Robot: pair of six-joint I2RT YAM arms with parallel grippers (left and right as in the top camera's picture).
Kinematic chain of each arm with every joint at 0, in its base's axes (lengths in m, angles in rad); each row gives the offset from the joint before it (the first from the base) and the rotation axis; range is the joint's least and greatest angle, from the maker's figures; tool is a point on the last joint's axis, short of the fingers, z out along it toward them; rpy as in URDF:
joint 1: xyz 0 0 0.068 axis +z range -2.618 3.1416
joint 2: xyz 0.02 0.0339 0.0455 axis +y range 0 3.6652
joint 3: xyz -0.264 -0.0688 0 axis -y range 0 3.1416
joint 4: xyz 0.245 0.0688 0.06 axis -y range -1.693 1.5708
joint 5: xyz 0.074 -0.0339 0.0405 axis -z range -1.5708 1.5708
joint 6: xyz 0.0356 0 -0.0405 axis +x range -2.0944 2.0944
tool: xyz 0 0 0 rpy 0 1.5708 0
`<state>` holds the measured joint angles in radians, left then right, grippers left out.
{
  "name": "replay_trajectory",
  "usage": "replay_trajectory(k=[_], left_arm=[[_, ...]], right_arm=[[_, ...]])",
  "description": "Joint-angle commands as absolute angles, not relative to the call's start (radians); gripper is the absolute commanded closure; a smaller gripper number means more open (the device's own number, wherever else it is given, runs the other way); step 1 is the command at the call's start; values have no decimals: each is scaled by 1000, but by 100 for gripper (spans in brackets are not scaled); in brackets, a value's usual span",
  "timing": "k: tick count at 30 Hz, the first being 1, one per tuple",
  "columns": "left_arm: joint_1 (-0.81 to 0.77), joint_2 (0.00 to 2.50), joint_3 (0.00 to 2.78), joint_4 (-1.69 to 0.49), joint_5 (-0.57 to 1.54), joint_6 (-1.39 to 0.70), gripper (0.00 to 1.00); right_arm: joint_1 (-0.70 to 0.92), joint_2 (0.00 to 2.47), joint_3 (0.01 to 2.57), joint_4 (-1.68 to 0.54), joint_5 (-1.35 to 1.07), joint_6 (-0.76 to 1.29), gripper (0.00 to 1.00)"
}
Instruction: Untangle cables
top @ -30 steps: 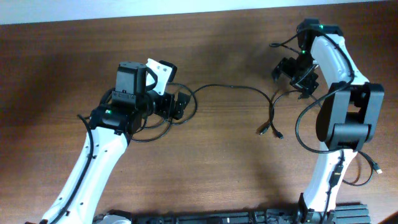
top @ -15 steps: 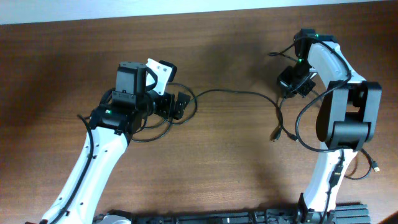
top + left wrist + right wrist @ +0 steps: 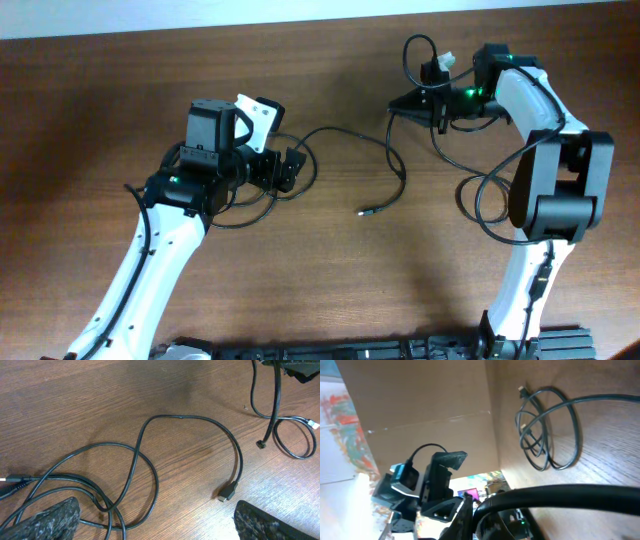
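A brown wood table (image 3: 330, 300) is seen under both arms. The left arm (image 3: 150, 270) is extended from the near-left edge and the right arm (image 3: 550, 190) from the near-right, w/ its wrist turned toward the table's ctr. The cables (image 3: 135, 460) are found mostly at ctr-left, as a tangle of thin black loops laid on the wood w/ strands crossed over each other several times. One strand is led out of the tangle to the right in an arch across mid-table. The left gripper (image 3: 160, 525) is held high over the tangle and spread wide open, one finger to either side, w/ nothing gripped. The right gripper (image 3: 415, 100) is closed tight and raised off the table nr the far-right side. Thin cords are seen hanging from it down to the wood, so it is closed on the cables. The arched strand is ended by a small plug (image 3: 227, 494) lying free on the wood. Below the right gripper a flat loop w/ a pale-tipped connector (image 3: 312, 424) is seen, and a second cord end (image 3: 260, 444) just beside that loop.
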<state>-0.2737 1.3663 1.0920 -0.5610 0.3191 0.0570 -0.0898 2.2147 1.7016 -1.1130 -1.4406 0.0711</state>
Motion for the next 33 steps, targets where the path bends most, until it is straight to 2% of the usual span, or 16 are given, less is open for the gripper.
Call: replay_trajectory(k=[1, 4, 10, 14, 18, 25, 31, 32, 33], left_arm=[[-273, 1359, 1098, -560, 334, 70, 1], [-273, 1359, 1098, -560, 334, 70, 1], [-273, 1359, 1098, -560, 334, 70, 1], [-273, 1359, 1098, -560, 334, 70, 1], [-273, 1359, 1098, -560, 334, 70, 1], [-273, 1359, 1098, -560, 334, 70, 1], [-273, 1359, 1098, -560, 334, 70, 1], [-273, 1359, 1098, -560, 334, 70, 1], [-273, 1359, 1098, -560, 334, 70, 1]], right_arm=[[-94, 2136, 1754, -1110, -1058, 208, 96], [-96, 2078, 1760, -1122, -581, 403, 96], [-178, 2054, 1760, -1282, -93, 447, 96], [-254, 2055, 1757, -1308, 104, 455, 96], [-441, 2055, 1757, -1283, 167, 455, 96], [-872, 2055, 1757, -1284, 134, 455, 96], [-1130, 2055, 1757, -1218, -109, 455, 95], [-1145, 2055, 1757, -1211, -113, 455, 86], [-1162, 2055, 1757, -1206, -123, 455, 40]])
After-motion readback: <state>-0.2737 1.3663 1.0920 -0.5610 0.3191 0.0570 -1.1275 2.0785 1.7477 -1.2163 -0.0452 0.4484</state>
